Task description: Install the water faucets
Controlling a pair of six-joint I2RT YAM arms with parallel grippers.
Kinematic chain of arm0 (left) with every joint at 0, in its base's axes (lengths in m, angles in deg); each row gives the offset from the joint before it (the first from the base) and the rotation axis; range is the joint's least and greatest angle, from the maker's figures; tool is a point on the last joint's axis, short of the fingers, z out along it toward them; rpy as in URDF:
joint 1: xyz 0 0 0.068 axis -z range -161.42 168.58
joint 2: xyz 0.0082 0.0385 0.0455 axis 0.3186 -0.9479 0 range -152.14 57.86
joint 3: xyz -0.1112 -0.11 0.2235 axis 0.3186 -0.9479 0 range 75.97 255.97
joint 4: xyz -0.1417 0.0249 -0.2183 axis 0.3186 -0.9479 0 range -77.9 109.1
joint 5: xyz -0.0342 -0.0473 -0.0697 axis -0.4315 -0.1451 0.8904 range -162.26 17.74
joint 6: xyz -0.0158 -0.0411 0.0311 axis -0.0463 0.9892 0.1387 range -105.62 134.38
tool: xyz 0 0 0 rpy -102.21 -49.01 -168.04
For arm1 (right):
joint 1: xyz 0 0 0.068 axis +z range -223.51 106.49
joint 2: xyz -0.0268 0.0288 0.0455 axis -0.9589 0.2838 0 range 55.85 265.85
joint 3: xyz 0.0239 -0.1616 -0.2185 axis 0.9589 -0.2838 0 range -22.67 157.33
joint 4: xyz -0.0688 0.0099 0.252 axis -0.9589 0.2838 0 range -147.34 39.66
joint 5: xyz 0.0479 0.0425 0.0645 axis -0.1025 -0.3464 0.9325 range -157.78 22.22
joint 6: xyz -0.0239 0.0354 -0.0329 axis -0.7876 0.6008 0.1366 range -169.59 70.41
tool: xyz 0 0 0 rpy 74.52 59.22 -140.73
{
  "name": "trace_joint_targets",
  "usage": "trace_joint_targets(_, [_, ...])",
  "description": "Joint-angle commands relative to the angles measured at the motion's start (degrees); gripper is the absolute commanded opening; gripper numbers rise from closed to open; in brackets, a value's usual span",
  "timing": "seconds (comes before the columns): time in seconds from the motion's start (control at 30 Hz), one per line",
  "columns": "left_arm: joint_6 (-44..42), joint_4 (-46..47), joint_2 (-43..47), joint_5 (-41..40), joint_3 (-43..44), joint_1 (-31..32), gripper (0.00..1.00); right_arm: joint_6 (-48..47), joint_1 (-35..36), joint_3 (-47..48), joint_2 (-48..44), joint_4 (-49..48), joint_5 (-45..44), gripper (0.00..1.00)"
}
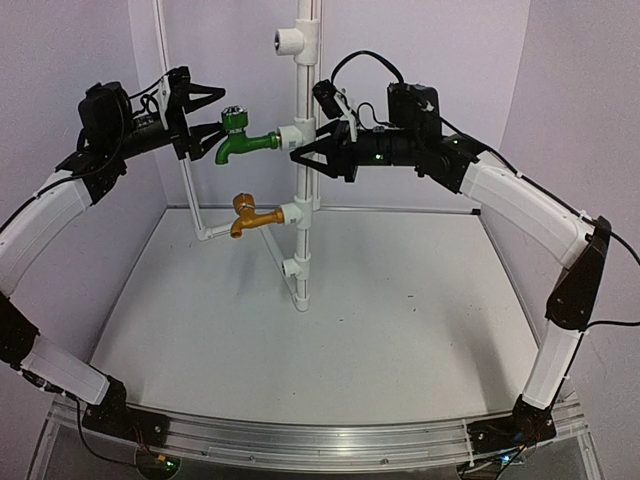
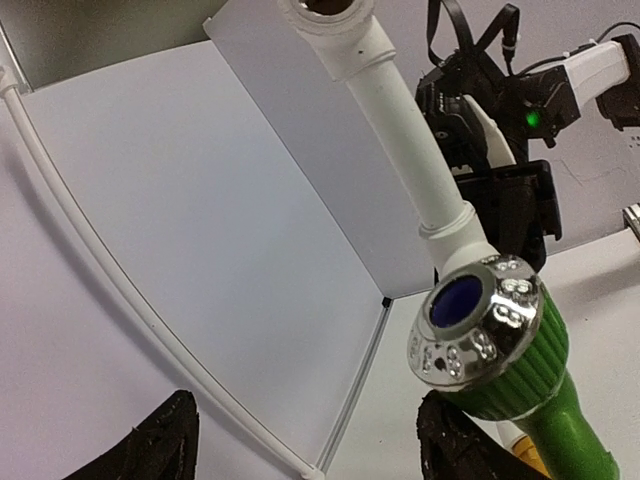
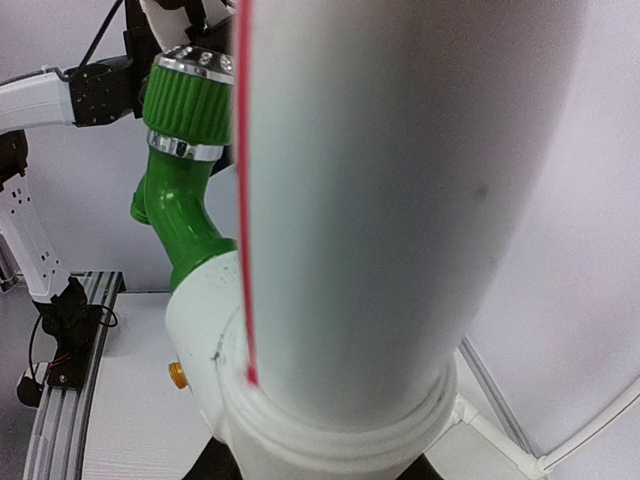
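Note:
The green faucet (image 1: 240,140) sits in a white T-fitting (image 1: 293,135) on the upright white pipe (image 1: 303,250), handle up and spout down. The golden faucet (image 1: 250,213) sits in the fitting below it. My left gripper (image 1: 203,122) is open and empty, just left of the green faucet's handle. In the left wrist view the chrome-capped green handle (image 2: 487,335) lies beside the right finger, outside the left gripper (image 2: 310,450). My right gripper (image 1: 300,155) is shut on the white pipe at the green faucet's fitting; the right wrist view shows the right gripper (image 3: 320,468) around that fitting and the green faucet (image 3: 185,150) behind it.
An open T-fitting (image 1: 283,40) tops the pipe, and it also shows in the left wrist view (image 2: 325,12). A thin white tube (image 1: 185,180) runs down the back left to the floor. White walls close in the back and both sides.

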Motion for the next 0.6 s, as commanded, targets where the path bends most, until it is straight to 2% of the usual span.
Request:
trace_joint_targets(0.0, [-4.33,-5.62,2.45,4.05,3.82,1.15,0.75,-2.88,0.4,-0.23,-1.86,1.09,0.64,0.0])
trace_joint_targets(0.57, [-10.68,-18.25,1.63,6.1,11.72,3.06,0.79,-1.12,0.41,1.11,-0.61,0.34,-0.42,0.0])
